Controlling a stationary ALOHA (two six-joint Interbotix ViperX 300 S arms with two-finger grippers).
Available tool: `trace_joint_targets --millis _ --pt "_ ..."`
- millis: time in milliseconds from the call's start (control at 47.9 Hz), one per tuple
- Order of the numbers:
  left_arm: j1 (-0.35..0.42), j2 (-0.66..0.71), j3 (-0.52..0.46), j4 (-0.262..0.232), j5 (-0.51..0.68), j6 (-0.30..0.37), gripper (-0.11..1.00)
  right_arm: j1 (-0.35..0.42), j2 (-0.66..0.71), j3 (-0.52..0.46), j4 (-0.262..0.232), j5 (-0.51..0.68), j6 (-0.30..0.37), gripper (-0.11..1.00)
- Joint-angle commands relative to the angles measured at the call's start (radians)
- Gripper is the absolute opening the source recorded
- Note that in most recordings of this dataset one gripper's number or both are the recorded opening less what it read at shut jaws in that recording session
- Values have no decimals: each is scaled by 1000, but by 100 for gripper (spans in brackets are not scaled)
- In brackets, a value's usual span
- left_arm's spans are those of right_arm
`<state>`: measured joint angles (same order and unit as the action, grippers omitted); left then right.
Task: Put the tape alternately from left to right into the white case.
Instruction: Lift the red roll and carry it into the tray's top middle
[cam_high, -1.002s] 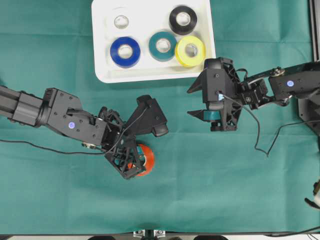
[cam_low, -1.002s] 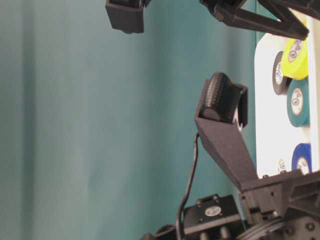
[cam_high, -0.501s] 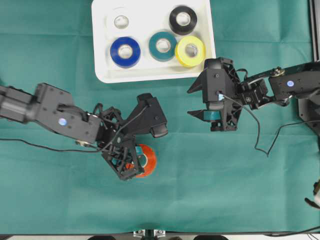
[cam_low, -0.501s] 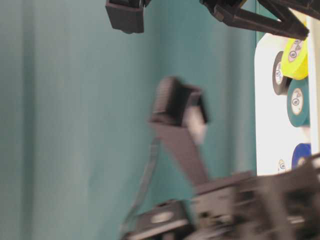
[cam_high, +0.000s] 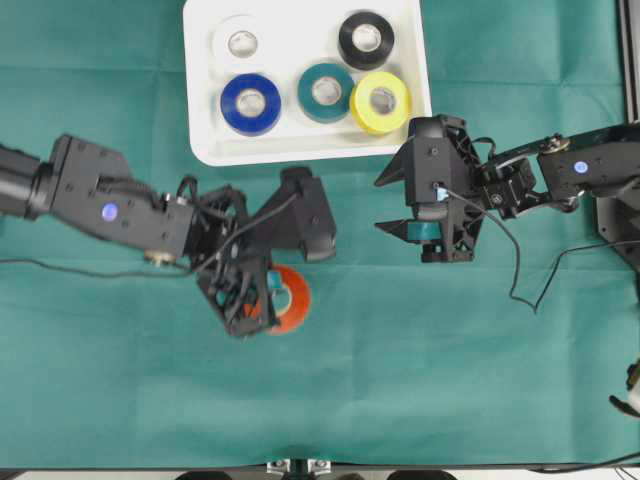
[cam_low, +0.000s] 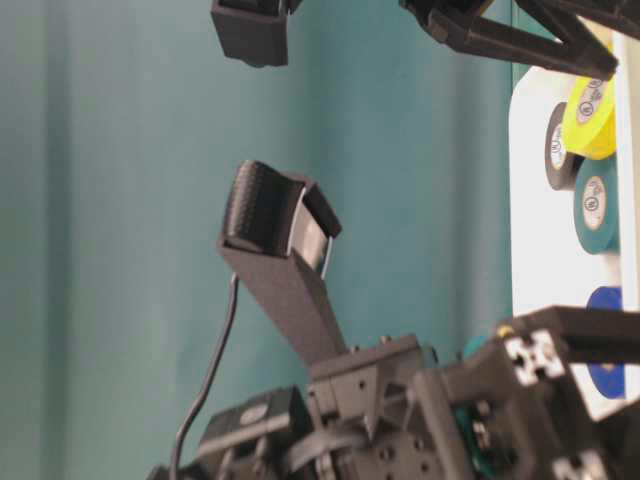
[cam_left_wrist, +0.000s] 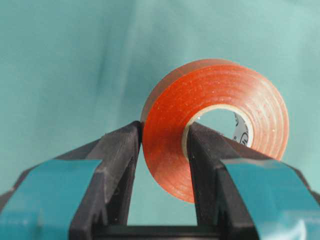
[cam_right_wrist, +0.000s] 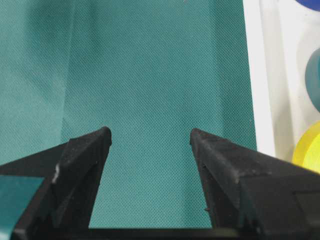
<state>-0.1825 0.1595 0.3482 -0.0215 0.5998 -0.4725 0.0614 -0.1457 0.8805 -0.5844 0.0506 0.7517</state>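
The red roll (cam_left_wrist: 215, 125) is clamped through its wall by the left gripper (cam_left_wrist: 162, 150) — best kept pinched until over the case (cam_high: 300, 150); the right gripper (cam_right_wrist: 150, 145) is held apart, empty.

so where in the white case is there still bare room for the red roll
Free patches in the white case: the top middle between the white roll and black roll, and the front strip. Crowded at the right, where teal and yellow touch. The red roll sits in the left pincer.

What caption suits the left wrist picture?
Left claw pinching the red tape roll through its core, above green cloth.
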Motion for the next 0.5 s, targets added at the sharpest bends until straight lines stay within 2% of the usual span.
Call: trace_joint_targets --millis 0,188,480 --pt "40 -41 -14 3 0 31 -3 3 -18 -15 2 -6 2 72" --pt "124 -46 -15 3 -5 117 -3 3 -18 -15 2 -6 2 72" --pt "233 -46 -20 3 -6 187 -3 3 -18 -17 2 -6 2 72"
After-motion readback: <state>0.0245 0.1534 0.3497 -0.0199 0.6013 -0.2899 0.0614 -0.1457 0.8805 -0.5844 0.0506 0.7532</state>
